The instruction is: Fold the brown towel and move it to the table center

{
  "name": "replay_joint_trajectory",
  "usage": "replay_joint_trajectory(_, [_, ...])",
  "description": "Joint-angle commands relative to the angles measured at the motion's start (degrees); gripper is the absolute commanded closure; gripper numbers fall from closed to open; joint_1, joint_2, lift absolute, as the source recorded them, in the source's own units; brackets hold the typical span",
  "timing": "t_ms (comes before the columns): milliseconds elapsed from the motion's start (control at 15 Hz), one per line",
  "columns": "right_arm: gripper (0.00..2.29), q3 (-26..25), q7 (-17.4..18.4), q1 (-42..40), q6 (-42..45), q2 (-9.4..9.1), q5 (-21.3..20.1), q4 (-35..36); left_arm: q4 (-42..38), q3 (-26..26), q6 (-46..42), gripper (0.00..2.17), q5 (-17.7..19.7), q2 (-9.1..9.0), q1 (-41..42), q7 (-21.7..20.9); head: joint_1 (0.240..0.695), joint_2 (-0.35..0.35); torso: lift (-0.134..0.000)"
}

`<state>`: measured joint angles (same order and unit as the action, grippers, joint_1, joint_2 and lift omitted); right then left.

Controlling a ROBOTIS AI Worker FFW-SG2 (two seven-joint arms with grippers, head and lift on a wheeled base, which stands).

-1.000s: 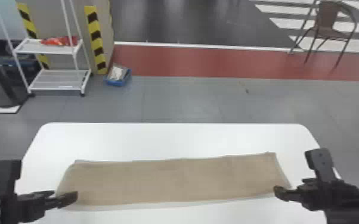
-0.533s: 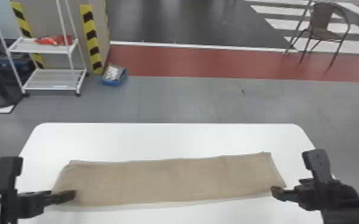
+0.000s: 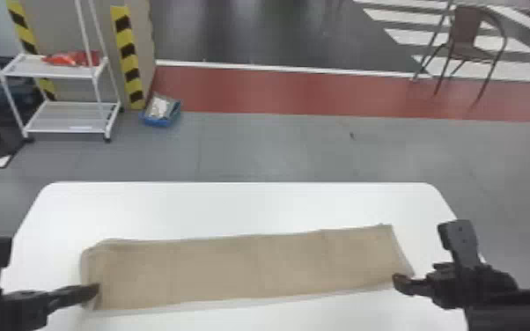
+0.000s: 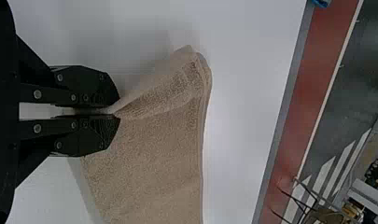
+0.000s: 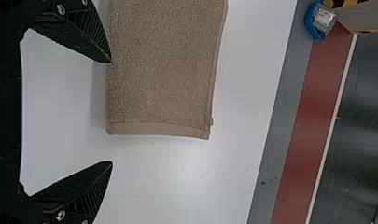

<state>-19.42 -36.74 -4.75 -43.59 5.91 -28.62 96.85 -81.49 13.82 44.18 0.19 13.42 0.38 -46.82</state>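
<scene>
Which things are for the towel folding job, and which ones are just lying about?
For the job:
- brown towel
- white table under it
- left pincer, pinching the towel
- right pincer, open beside it

Just about:
- white rack
- red thing on the rack
- blue tray on the floor
- chair

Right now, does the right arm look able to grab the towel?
Likely yes. The right pincer is at the right end of the brown towel, a corner lined up between its open jaws, nothing blocking. Left pincer grips the opposite end, well clear.
</scene>
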Motion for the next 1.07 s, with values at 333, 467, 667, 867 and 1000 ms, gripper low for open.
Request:
replay_joint_trajectory(333, [0.11,-0.27,0.0,-0.61,1.97,-0.02,0.5,-0.7,-4.03,7.36,-1.86,2.14,-0.1,2.84,4.1,-4.95,0.695,-0.103,0.0])
replay_joint_trajectory(467, [0.11,-0.09,0.09,-0.61,1.97,-0.02,0.5,-0.7,-5.53,7.71,-1.68,2.14,0.43,3.19,4.98,-5.48,0.695,-0.079,0.0])
replay_joint_trajectory(667, [0.11,0.0,0.09,-0.61,1.8,-0.28,0.5,-0.61,-13.7,7.89,2.71,2.14,0.87,1.26,8.06,-6.18,0.695,-0.059,0.0])
replay_joint_trajectory(867, [0.11,-0.09,0.09,-0.79,1.8,-0.46,0.41,-0.43,-23.98,5.6,9.57,2.14,0.69,-3.49,10.17,-5.83,0.695,-0.085,0.0])
replay_joint_trajectory(1000, [0.11,-0.27,0.09,-1.05,1.8,-0.46,0.5,-0.08,-27.85,1.74,11.86,2.14,0.16,-5.24,10.26,-4.51,0.695,-0.147,0.0])
